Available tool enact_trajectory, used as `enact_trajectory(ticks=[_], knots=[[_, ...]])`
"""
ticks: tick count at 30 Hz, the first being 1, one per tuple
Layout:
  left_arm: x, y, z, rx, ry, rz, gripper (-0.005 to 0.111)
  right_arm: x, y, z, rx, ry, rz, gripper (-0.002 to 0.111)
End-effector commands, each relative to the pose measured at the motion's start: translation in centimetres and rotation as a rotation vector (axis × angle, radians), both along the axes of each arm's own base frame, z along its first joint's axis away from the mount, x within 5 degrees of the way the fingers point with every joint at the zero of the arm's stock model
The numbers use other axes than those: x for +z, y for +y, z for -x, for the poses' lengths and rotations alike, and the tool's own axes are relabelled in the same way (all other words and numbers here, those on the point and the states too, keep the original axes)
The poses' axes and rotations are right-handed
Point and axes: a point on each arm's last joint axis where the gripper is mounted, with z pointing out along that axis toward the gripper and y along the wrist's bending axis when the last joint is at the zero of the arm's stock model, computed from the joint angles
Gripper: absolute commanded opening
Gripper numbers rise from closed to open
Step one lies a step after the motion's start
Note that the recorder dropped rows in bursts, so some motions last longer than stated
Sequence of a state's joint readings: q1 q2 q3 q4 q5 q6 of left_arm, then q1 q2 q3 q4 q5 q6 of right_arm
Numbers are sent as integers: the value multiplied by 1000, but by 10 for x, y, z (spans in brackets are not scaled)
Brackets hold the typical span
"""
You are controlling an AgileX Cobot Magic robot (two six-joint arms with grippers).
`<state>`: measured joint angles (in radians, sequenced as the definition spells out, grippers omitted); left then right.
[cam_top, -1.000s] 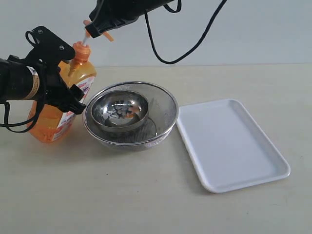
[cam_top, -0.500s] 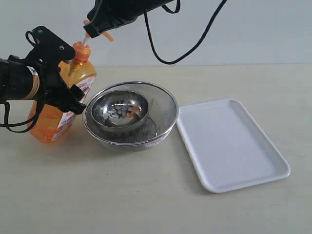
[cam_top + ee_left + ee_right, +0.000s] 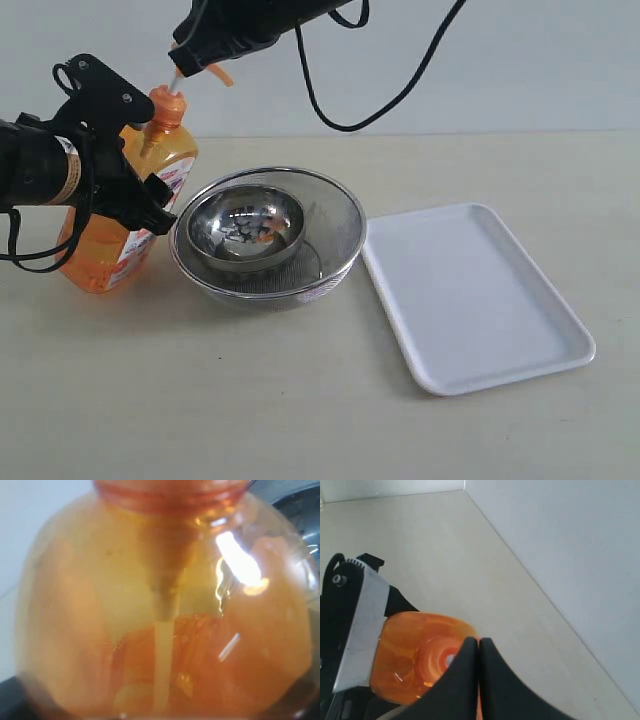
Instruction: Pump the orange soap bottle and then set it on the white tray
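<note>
Left gripper (image 3: 150,157) clamped across the bottle (image 3: 95,262) body, jaws wide, one finger on each side. Bottle is at the table's (image 3: 300,420) left edge, leaning with its neck toward the right, just left of the strainer (image 3: 335,240) and well apart from the tray (image 3: 470,300). Can't tell if its base sits flat. Left wrist view is all orange bottle, fingers only partly visible at the lower corners. Right gripper (image 3: 479,652) is above the bottle with fingers pressed together and nothing between them, tip down on the pump head (image 3: 222,74). White stem (image 3: 176,82) shows below it. Steel bowl (image 3: 245,225) sits inside the mesh strainer, mid-table. Tray lies right of the strainer, just beside its rim.
</note>
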<state>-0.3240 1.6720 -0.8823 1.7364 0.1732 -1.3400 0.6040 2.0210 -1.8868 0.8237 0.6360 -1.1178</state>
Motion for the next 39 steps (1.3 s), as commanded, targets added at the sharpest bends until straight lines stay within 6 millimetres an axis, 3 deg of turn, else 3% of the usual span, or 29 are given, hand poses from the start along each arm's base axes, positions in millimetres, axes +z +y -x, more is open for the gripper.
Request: enact_trajectory(ticks=[1,10,25,28,35,39], knots=[[7,-1,-2,3,-26,1,5,-8,-1,3,38,44,47,0],[7,-1,-2,3,-26,1,5,-20,3,0,46,67,69,0],[7,-5,-1,-29,-19,1,5,-22,4,-2,35,45,72,0],[7,-4,-1,-20,-24,-6,5,-14,3,1,41,35,64,0],[7,-4,-1,-22,-23,-6,5,32,-11,15,18,-93,36,0],[7,-5,-1,-32,-19,1,5,36,-13,16,10,-119,45,0]])
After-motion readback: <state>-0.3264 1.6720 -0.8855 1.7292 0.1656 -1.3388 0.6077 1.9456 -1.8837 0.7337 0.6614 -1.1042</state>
